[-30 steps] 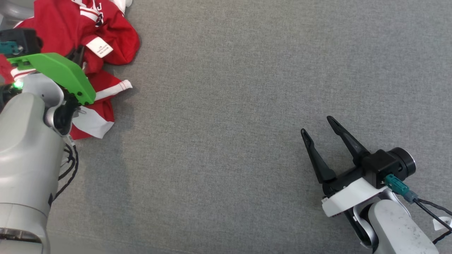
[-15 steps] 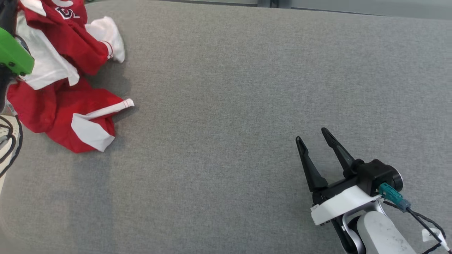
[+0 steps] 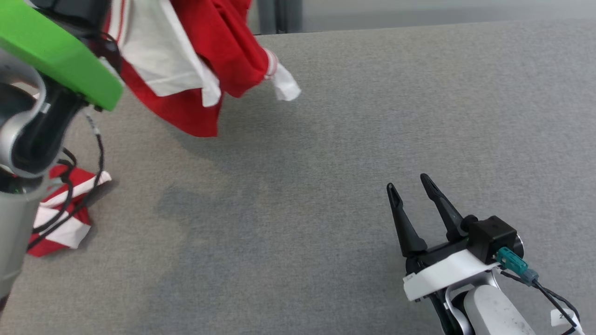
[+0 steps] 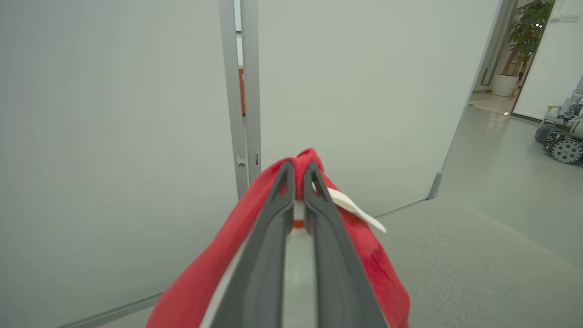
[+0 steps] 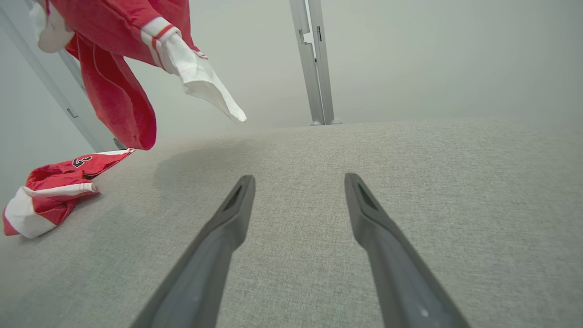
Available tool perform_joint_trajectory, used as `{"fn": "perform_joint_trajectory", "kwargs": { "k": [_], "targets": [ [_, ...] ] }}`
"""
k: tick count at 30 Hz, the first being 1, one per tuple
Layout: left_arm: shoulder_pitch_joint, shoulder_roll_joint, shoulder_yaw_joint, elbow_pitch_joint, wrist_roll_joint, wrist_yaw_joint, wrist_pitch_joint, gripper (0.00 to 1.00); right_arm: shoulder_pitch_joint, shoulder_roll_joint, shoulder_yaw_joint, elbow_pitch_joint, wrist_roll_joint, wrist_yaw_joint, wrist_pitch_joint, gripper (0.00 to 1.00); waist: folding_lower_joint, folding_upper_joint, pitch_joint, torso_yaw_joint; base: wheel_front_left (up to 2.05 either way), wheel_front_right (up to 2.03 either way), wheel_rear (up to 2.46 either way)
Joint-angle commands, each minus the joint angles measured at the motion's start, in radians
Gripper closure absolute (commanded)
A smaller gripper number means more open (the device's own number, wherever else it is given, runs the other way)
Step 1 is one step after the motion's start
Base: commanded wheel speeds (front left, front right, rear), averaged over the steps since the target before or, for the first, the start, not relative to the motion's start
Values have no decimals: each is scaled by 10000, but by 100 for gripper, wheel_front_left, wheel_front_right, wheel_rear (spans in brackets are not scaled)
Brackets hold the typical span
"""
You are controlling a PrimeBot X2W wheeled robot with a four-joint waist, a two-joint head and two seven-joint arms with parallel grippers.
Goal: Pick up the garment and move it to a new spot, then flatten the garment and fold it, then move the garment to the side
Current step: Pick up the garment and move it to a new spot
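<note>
Two pincers on my screens. My left pincer (image 4: 298, 171) is clamped on a fold of the red-and-white garment (image 3: 219, 56), which hangs at eleven o'clock in the head view, above the grey tabletop (image 3: 326, 163). A second, bunched garment lies on the tabletop at eight o'clock. My right pincer (image 3: 407, 182) sits at five o'clock, fingers apart, empty, well apart from the cloth.

An office-like robot lab — pale partition panels (image 4: 364, 91), a potted plant (image 4: 524, 36), another wheeled robot (image 4: 564, 139) beyond
</note>
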Motion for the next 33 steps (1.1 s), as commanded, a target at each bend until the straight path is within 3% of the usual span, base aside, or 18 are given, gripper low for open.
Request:
{"fn": "perform_joint_trajectory", "kwargs": {
  "k": [1, 5, 9, 15, 22, 24, 25, 29, 33],
  "targets": [
    [228, -139, -121, -313, -28, 123, 102, 100, 39, 43, -8, -34, 45, 4, -3, 0, 1, 0, -52, -1047, 0, 0, 0],
    [644, -567, -887, -1328, 227, 505, 460, 100, 5, 99, -61, -66, 111, 4, -3, 0, 1, 0, 32, -1895, 0, 0, 0],
    [1424, -936, -1710, -895, 510, 771, 494, 100, 24, 130, -75, -98, 169, 4, -3, 0, 1, 0, 116, -2654, 0, 0, 0],
    [2668, -1637, -2913, 1800, 843, 636, 17, 100, 194, 146, -150, -142, 408, 4, -3, 0, 1, 0, 233, -3405, 0, 0, 0],
    [2769, -2784, -3312, 5286, 1580, 319, -2273, 100, 267, 142, -182, -139, 350, 4, -3, 0, 1, 0, 93, -3525, 0, 0, 0],
    [2760, -2996, -3314, 5641, 1826, 286, -3171, 49, 355, 144, -291, -149, 206, 4, -3, 0, 1, 0, -47, -3365, 0, 0, 0],
    [2901, -3126, -3234, 5730, 1811, 235, -3661, 0, 403, 146, -334, -136, 134, 4, -3, 0, 1, 0, -162, -3260, 0, 0, 0],
    [3645, -3138, -2951, 5602, 1998, 485, -5285, 0, 536, 67, -435, -167, -223, 4, -3, 0, 1, 0, -680, -2833, 0, 0, 0],
    [4905, -2870, -2422, 4689, 2197, 980, -5878, 0, 768, -181, -685, -368, -450, 4, -3, 0, 1, 0, -1245, -2284, 0, 0, 0]
  ]
}}
